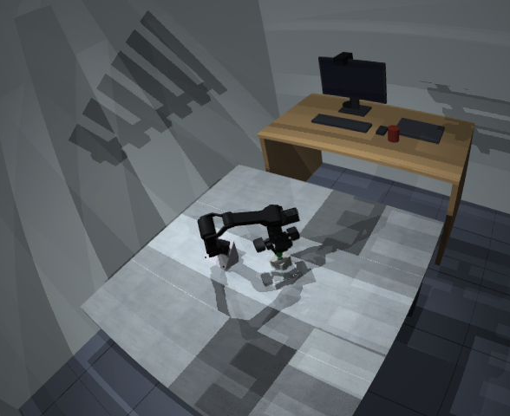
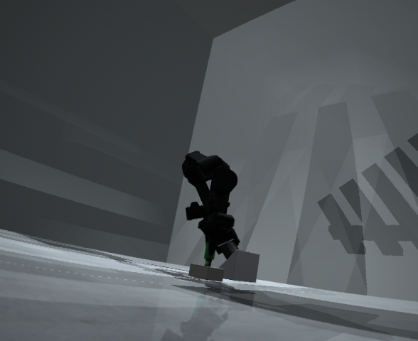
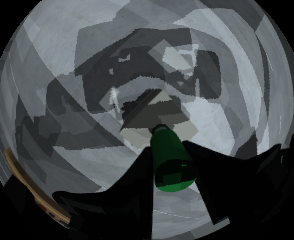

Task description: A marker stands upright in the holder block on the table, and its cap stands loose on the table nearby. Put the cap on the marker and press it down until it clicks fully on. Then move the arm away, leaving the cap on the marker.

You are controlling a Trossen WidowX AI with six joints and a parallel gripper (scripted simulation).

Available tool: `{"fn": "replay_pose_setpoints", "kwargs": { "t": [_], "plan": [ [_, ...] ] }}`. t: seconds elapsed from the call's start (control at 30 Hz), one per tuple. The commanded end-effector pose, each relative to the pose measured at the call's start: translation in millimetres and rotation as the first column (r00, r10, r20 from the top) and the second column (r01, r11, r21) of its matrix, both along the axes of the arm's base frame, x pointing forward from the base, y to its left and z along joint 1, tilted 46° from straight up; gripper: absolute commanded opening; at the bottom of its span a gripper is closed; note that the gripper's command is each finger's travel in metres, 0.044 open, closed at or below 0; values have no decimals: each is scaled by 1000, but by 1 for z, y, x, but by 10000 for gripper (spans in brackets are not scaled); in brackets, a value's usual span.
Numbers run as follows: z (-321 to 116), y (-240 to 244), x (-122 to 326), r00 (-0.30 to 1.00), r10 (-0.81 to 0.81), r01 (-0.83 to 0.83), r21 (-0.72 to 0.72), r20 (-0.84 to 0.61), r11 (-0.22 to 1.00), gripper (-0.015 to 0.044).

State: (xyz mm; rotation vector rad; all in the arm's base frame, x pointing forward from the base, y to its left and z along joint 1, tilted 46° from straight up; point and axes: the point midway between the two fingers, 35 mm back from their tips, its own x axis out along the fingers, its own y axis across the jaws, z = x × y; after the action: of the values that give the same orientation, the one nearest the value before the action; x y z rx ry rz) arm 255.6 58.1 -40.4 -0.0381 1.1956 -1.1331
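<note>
My gripper (image 1: pixel 279 250) (image 2: pixel 210 246) (image 3: pixel 166 148) is shut on the green cap (image 1: pixel 279 256) (image 2: pixel 207 254) (image 3: pixel 169 159), directly above the holder block (image 1: pixel 280 262) (image 2: pixel 198 272) (image 3: pixel 187 132). The cap is upright and surrounds the top of the marker (image 2: pixel 207 263), whose short lower part shows between the cap and the block in the exterior view. The upper marker is hidden inside the cap. In the wrist view the cap's far end is right at the block, in line with the marker. Whether it is clicked fully on cannot be told.
The arm's wedge-shaped base (image 1: pixel 230 258) (image 2: pixel 246 266) stands beside the holder block. A wooden desk (image 1: pixel 290 129) with a monitor (image 1: pixel 353 81), a keyboard (image 1: pixel 341 123) and a red mug (image 1: pixel 393 133) stands beyond the table (image 1: pixel 156 308).
</note>
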Motion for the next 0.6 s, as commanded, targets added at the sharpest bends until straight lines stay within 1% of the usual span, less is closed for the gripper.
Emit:
{"fn": "replay_pose_setpoints", "kwargs": {
  "t": [0.0, 0.5, 0.53, 0.57],
  "plan": [
    [0, 0, 0, 1000, 0, 0, 0, 0, 1000, 26],
    [0, 0, 0, 1000, 0, 0, 0, 0, 1000, 420],
    [0, 0, 0, 1000, 0, 0, 0, 0, 1000, 440],
    [0, 0, 0, 1000, 0, 0, 0, 0, 1000, 440]
  ]
}}
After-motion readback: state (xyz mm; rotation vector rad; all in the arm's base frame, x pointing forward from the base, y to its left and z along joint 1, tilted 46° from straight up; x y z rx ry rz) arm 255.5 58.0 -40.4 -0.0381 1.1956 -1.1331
